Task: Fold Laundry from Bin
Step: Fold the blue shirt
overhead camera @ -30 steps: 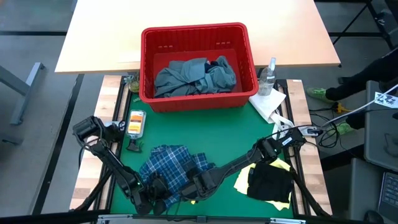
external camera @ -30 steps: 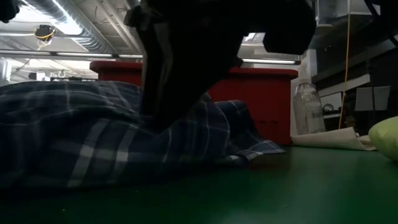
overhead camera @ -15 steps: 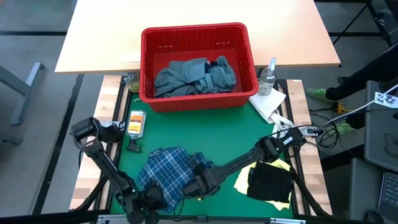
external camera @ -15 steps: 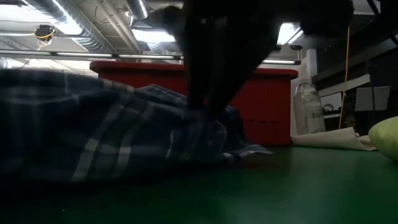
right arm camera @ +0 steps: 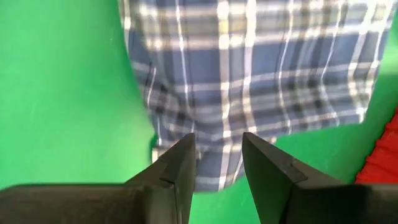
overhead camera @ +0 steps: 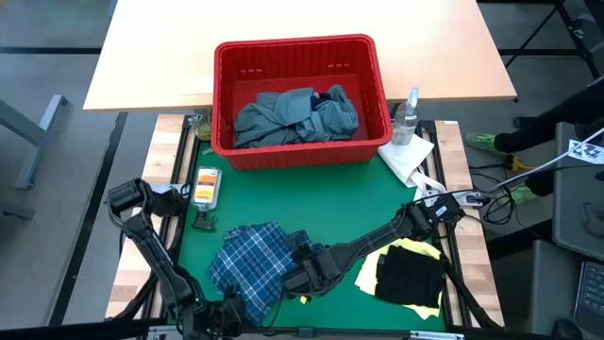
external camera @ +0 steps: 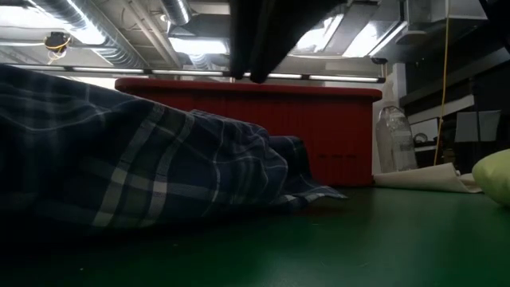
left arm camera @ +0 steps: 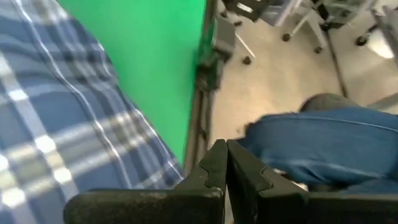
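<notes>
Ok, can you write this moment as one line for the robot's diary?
plaid shirt spread on green mat | right gripper jaws open above shirt | left gripper shut, at mat's near edge | grey-blue garment in bin

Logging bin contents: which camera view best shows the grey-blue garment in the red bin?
The high view: it looks straight down into the red bin and shows the grey-blue garment crumpled inside. The low view shows only the bin's wall, hiding the garment. Neither wrist view shows the garment.

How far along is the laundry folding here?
Done: a dark garment lies on a yellow one on the mat, seemingly folded. In hand: the plaid shirt lies rumpled; the right gripper hovers open above it, and the left gripper is shut, empty, at the mat's edge. Left: grey-blue clothes in the bin.
</notes>
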Robot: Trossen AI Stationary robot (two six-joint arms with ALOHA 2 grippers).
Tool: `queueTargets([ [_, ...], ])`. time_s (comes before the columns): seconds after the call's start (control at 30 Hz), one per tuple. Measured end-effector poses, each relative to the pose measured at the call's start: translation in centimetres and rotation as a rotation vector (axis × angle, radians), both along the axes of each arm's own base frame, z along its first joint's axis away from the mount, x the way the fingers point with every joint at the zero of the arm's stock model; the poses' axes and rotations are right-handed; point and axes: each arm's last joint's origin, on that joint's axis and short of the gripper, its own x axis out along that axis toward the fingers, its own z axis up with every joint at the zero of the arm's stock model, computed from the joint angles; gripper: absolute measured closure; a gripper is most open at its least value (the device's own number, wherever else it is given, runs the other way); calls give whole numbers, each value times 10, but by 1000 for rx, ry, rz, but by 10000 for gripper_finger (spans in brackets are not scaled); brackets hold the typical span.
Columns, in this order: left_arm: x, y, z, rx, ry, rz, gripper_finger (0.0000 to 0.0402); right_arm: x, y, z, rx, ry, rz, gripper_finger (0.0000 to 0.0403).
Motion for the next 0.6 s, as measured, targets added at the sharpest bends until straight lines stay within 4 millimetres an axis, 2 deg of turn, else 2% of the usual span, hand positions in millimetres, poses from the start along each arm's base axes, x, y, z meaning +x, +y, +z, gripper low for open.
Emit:
queueTargets([
  [0.17,10,6,5,87,-34,26,402,9,4,3,48,-98,2,272],
  [0.37,24,15,3,95,-40,74,402,17,9,5,91,-186,4,272],
  [0.5,28,13,-10,105,-16,70,402,17,9,-13,73,-132,7,272],
  [0.6,29,8,-28,99,13,85,402,14,8,-28,52,-81,7,272],
])
